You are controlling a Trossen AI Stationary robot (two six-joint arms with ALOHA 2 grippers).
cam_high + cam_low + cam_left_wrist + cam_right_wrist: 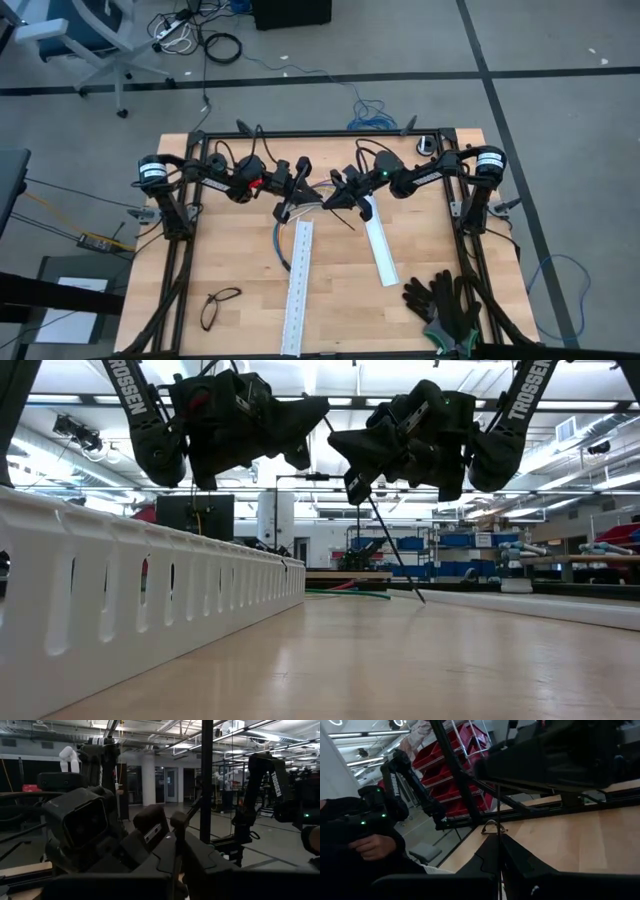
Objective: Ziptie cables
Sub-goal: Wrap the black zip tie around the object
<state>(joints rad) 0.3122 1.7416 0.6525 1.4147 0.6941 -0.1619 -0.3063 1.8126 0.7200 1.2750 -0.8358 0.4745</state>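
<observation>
The cables (284, 240) lie in a loose curve on the table, against the upper end of the left white rail (299, 285); no gripper touches them. In the low view they show as green and red wires (345, 592) far back on the tabletop. My left gripper (300, 178) and right gripper (343, 190) face each other above the table's far middle. Both are shut on one thin black ziptie (385, 530). It slants down from the two grippers toward the table. My left gripper pinches the ziptie between its two fingertips close to its upper end (177, 842). A short stub (177, 820) sticks out past the fingers. The hold is clear of the table. My right gripper pinches the ziptie's strip (498, 837) between its two fingertips, farther down its length. The strip runs on past the fingers. Below this hold it slants down, its free tip (421, 598) at about table level; whether the tip touches the table I cannot tell.
A second white rail (380, 245) lies slanted right of the middle. Black glasses (220, 305) sit near the front left, and dark gloves (445, 305) at the front right. Bare wood shows between the two rails. A person's hand (372, 847) shows beyond the table.
</observation>
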